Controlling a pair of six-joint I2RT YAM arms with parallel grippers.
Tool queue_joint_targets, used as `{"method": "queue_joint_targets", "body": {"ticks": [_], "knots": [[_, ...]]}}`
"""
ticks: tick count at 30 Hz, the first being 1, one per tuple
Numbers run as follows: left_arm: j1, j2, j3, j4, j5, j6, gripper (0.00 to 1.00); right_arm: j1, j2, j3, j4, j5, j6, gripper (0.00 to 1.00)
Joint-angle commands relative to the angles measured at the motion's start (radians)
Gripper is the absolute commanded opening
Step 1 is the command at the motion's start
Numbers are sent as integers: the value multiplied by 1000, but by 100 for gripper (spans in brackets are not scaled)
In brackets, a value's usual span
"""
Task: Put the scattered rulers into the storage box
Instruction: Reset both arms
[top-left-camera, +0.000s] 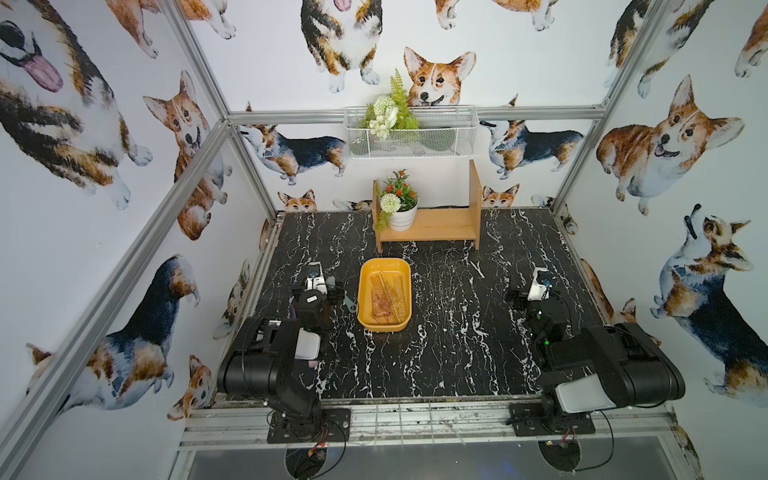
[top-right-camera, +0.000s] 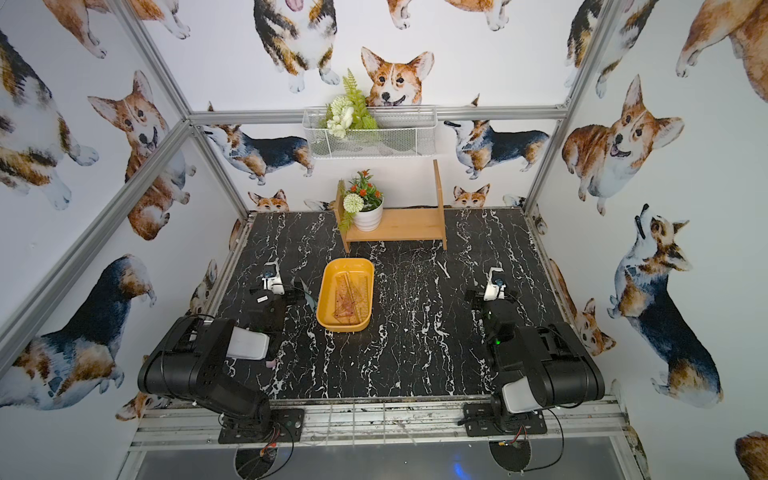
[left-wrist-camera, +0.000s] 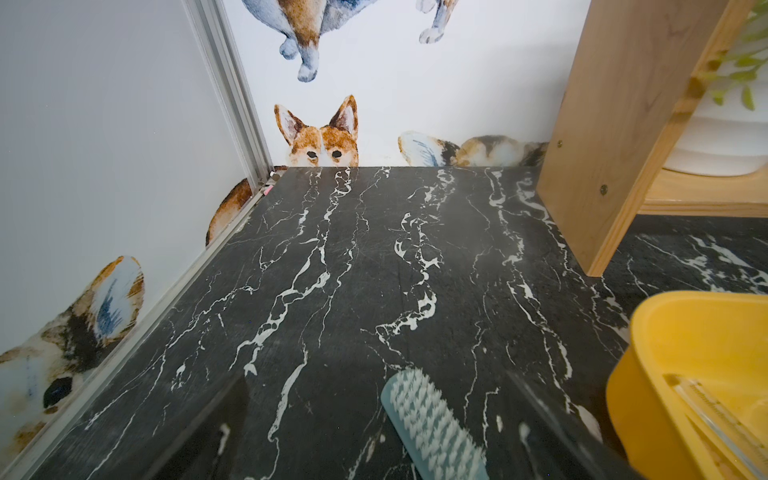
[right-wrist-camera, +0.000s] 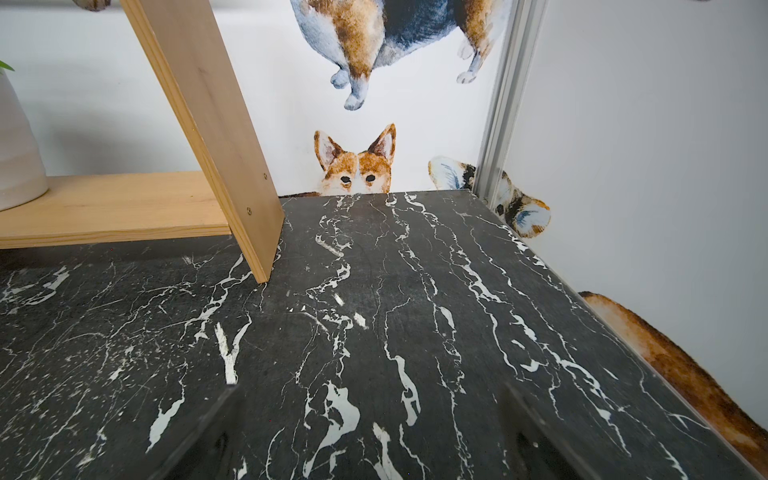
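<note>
The mustard-yellow storage box (top-left-camera: 365, 286) (top-right-camera: 326, 291) sits left of the table's middle. Several transparent rulers (top-left-camera: 384, 297) (top-right-camera: 347, 299) lie flat inside it, overlapping, one with rows of holes. The left wrist view shows the box's corner (left-wrist-camera: 665, 332) with ruler edges (left-wrist-camera: 715, 415) inside. My left gripper (top-left-camera: 319, 293) (top-right-camera: 277, 296) (left-wrist-camera: 382, 436) hovers just left of the box, open and holding nothing. My right gripper (top-left-camera: 536, 295) (top-right-camera: 492, 296) (right-wrist-camera: 374, 436) stands open and holding nothing over bare marble at the right, far from the box.
A teal brush with white bristles (left-wrist-camera: 432, 428) (top-left-camera: 351, 305) lies on the table between my left gripper and the box. A wooden shelf (top-left-camera: 440, 226) with a potted plant (top-left-camera: 401, 214) stands at the back. A white wire basket (top-left-camera: 409, 137) hangs on the rear wall.
</note>
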Motion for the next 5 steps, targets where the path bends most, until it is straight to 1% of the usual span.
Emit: {"method": "queue_joint_targets", "body": {"ticks": [1, 5], "knots": [[1, 1, 4, 7, 6, -5, 100, -1, 11, 15, 8, -2, 12, 100], [0, -1, 2, 7, 5, -5, 99, -7, -2, 9, 4, -12, 12, 100]]}}
